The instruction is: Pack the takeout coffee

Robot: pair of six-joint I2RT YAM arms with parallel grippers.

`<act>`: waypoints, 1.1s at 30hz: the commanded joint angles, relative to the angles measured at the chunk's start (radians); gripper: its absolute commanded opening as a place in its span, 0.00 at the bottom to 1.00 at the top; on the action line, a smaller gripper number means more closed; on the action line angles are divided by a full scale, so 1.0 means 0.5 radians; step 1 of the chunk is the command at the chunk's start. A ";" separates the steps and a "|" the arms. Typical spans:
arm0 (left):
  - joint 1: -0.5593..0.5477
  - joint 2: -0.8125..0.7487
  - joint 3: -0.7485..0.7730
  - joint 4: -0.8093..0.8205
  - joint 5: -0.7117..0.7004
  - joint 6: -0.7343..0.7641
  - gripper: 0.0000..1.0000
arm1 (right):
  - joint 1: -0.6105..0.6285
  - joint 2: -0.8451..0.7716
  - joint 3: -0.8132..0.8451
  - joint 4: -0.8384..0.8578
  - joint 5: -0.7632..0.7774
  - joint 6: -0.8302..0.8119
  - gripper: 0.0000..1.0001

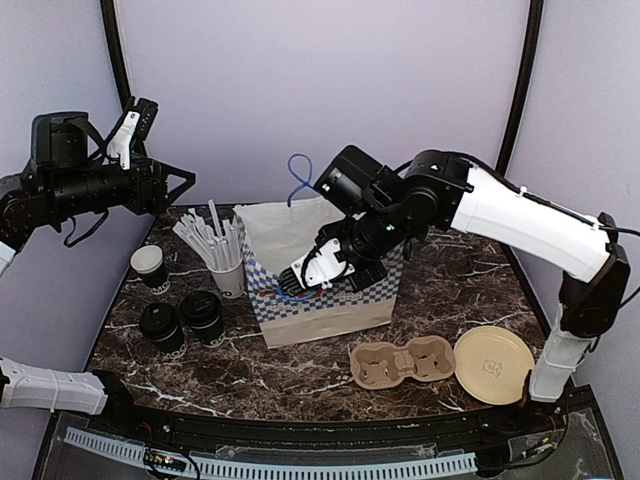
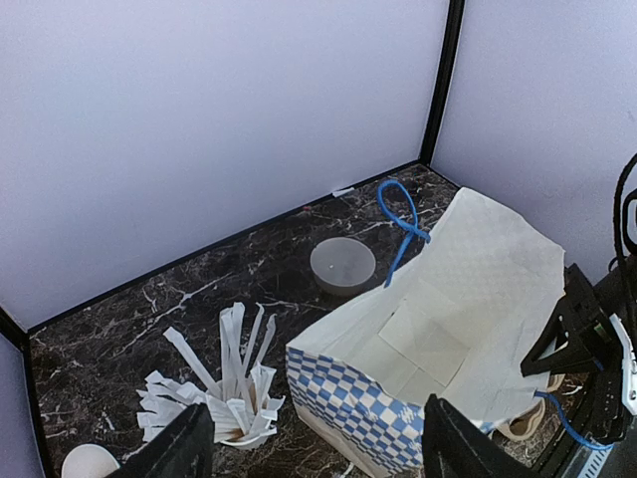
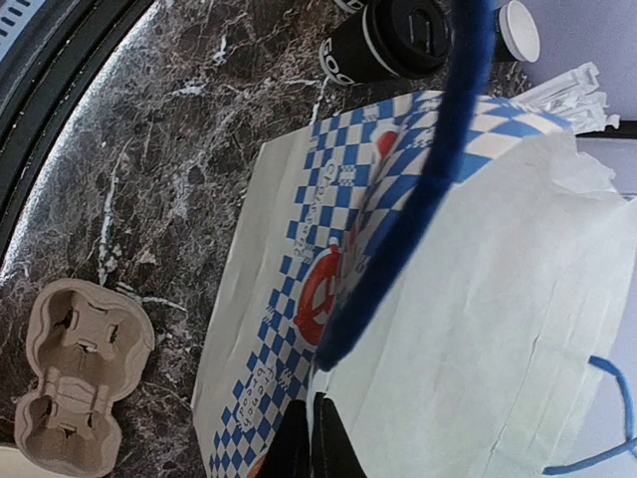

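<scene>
Two takeout coffee cups, black with black lids, stand side by side at the left front (image 1: 160, 325) (image 1: 203, 315); one shows in the right wrist view (image 3: 398, 40). A lidless black cup (image 1: 148, 262), white inside, stands behind them. In the middle stands an open blue-and-white checkered paper bag (image 1: 330, 295) with nothing in it (image 2: 448, 329). My right gripper (image 3: 314, 438) is shut on the bag's front rim (image 1: 300, 275), just beside a blue cord handle (image 3: 428, 189). My left gripper (image 2: 318, 453) hangs open and holds nothing, high above the table's left side (image 1: 135, 125).
A white cup of white sticks (image 1: 225, 265) stands between the cups and the bag. A brown pulp cup carrier (image 1: 400, 362) and a tan round disc (image 1: 493, 363) lie at the front right. A grey round lid (image 2: 342, 264) lies behind the bag.
</scene>
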 commanded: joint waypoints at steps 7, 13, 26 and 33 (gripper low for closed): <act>0.007 0.080 0.004 0.031 0.084 0.047 0.79 | 0.014 -0.196 -0.095 -0.187 -0.192 0.126 0.35; 0.006 0.400 0.326 -0.107 0.159 0.196 0.80 | -0.127 -0.279 0.089 -0.265 -0.248 0.177 0.55; 0.008 0.309 0.023 0.150 0.131 0.133 0.79 | -0.782 -0.677 -0.055 -0.287 -0.606 0.284 0.54; 0.007 0.227 -0.064 0.228 0.096 0.119 0.78 | -1.140 -1.020 -1.012 -0.175 -0.746 0.278 0.39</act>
